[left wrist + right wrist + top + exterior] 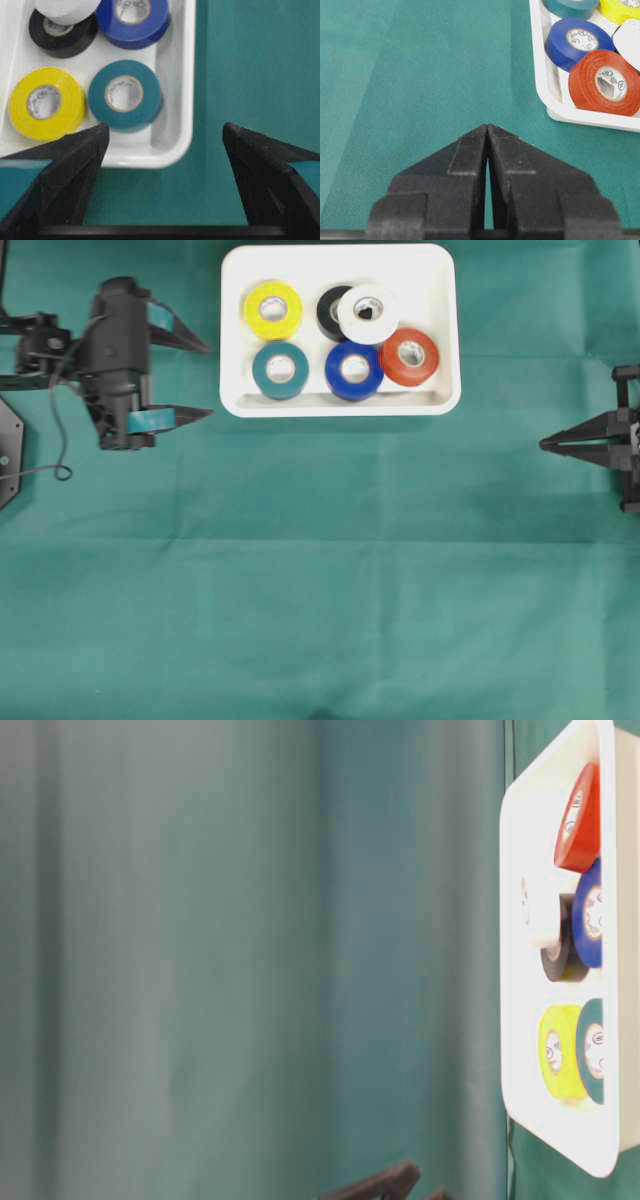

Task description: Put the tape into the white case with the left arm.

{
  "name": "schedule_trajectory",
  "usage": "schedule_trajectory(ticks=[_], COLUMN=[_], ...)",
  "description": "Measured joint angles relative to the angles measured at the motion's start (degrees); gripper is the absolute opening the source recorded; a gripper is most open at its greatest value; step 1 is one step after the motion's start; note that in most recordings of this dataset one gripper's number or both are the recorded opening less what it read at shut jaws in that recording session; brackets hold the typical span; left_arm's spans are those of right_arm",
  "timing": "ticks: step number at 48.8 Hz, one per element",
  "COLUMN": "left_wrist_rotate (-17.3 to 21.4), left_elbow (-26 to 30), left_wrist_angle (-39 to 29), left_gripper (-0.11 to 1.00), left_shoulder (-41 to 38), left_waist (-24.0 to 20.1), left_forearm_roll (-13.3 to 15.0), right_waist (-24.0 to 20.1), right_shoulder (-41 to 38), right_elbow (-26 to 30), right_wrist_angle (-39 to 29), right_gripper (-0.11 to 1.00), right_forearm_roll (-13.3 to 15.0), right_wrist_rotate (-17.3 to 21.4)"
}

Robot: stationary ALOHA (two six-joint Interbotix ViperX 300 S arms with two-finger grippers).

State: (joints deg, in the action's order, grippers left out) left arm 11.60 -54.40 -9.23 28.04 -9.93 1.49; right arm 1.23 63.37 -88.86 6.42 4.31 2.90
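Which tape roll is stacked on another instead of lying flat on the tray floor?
The white roll: it rests on the black roll, while the other rolls lie flat in the white case.

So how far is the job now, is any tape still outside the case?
Done: six rolls lie in the white case: yellow, teal, black, white, blue and red. In hand: nothing; the left gripper is open and empty beside the case, and the right gripper is shut. Left: no tape shows on the green cloth, so the job looks finished.
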Motion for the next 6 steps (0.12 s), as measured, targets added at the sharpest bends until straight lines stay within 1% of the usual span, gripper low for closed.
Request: schedule_trajectory(ticks=[6], left_wrist_rotate=[0.0], left_elbow=[-2.5], left_wrist_angle=[0.0], left_gripper=[0.94], left_shoulder=[3.3], left_waist=[1.0], left_forearm_roll=[0.0], right_waist=[0.0], right_shoulder=[0.0], right_elbow=[-0.1], right_wrist_angle=[0.0], right_gripper=[-0.09], right_forearm_roll=[0.0], right_wrist_rotate=[0.0])
